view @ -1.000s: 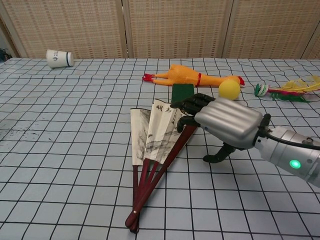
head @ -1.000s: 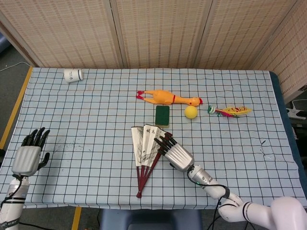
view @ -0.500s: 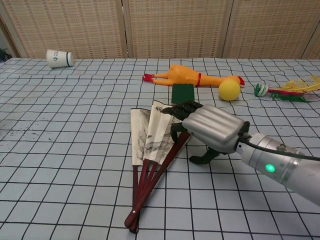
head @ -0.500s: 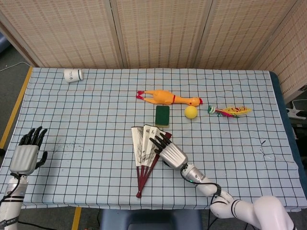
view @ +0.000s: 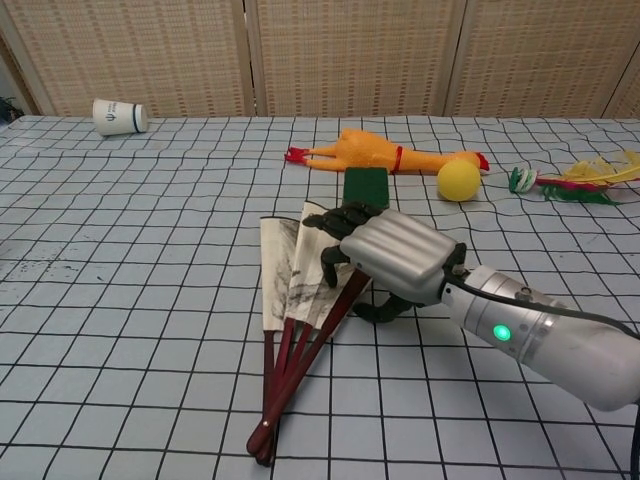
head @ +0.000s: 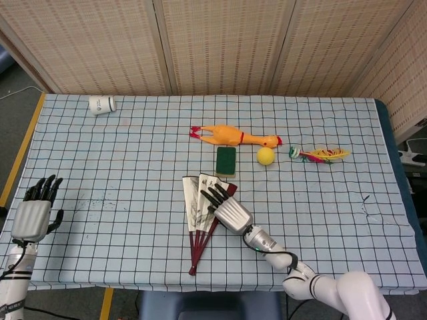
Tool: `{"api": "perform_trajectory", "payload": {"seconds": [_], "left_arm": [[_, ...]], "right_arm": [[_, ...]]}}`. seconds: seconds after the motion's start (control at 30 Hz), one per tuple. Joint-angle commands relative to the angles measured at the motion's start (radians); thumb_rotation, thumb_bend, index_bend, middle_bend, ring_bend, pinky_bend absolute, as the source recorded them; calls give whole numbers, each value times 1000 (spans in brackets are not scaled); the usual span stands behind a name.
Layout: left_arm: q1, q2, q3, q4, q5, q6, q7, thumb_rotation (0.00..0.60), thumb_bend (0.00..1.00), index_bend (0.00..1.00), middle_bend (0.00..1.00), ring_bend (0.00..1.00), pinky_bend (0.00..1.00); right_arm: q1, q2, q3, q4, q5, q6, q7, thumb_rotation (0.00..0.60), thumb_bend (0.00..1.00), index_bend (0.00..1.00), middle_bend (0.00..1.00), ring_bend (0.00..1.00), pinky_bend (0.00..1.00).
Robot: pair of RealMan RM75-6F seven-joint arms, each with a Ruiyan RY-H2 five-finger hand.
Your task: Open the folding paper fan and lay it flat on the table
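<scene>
The paper fan [head: 195, 203] [view: 283, 280] lies partly spread on the checked cloth near the table's front edge. Its dark red ribs meet at a pivot toward the front. My right hand [head: 225, 207] [view: 385, 252] reaches over the fan's right side, its dark fingers over the paper and its thumb low by the rightmost ribs, starting to close on the fan. That part of the fan is hidden under it. My left hand [head: 33, 212] hovers at the table's left edge, fingers apart and holding nothing; the chest view does not show it.
Behind the fan sit a green sponge [head: 226, 161] [view: 365, 184], a rubber chicken [head: 233, 137] [view: 385, 155], a yellow ball [head: 265, 156] [view: 459, 179] and a feathered toy [head: 320, 155] [view: 575, 180]. A paper cup [head: 102, 105] [view: 118, 116] lies tipped at the far left.
My right hand has slid left across the fan, covering more of the paper. The fan's right ribs have shifted slightly left. My left hand has drifted a little toward the table's edge.
</scene>
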Motion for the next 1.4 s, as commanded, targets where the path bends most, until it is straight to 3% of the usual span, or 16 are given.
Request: {"api": "perform_trajectory", "payload": {"seconds": [0.03,0.13,0.37,0.57,0.63,0.83,0.97,1.13,1.23,1.3,1.4], "left_arm": [[0,-1,1,1,0,0,0,600,445,0,0,0,149],[0,-2,2,3,1,1,0,600,446,0,0,0,149],[-4,-1,8,8,14,-4,-28,600,454,0,0,0,149],[-17,10,24,16,66,-21,-162,600,469,23,0,0,152],[-22,3,23,42,80,-19,-217,600,480,88,0,0,153],[-37,-22,18,122,85,-37,-330,600,529,403,0,0,152],[-46,-32,19,153,82,-65,-413,600,529,451,6,0,148],[-56,-26,39,152,88,-119,-502,600,545,405,3,0,130],[-65,-32,48,160,87,-149,-525,600,519,240,0,0,107],[-71,-38,50,160,95,-157,-574,600,484,66,0,0,97],[-82,-20,68,131,136,-171,-732,600,472,0,0,0,91]], "right_arm": [[15,-26,-1,37,0,5,19,600,321,476,0,0,0],[22,-46,-5,73,-7,29,42,600,449,540,16,0,0],[35,-45,-8,80,-25,109,138,600,592,676,104,0,0],[58,49,38,-112,17,93,222,600,610,720,140,0,0],[74,87,73,-192,49,63,225,600,610,725,145,0,0],[119,176,176,-400,162,-42,236,600,611,733,152,0,0],[138,213,229,-500,226,-81,239,600,611,734,152,0,0],[151,230,287,-590,304,-113,309,600,611,735,152,0,0],[167,215,317,-593,330,-109,320,600,611,741,152,0,0],[183,212,334,-600,354,-125,323,600,611,744,152,0,0],[204,209,355,-605,381,-136,302,600,611,745,152,0,0]]}}
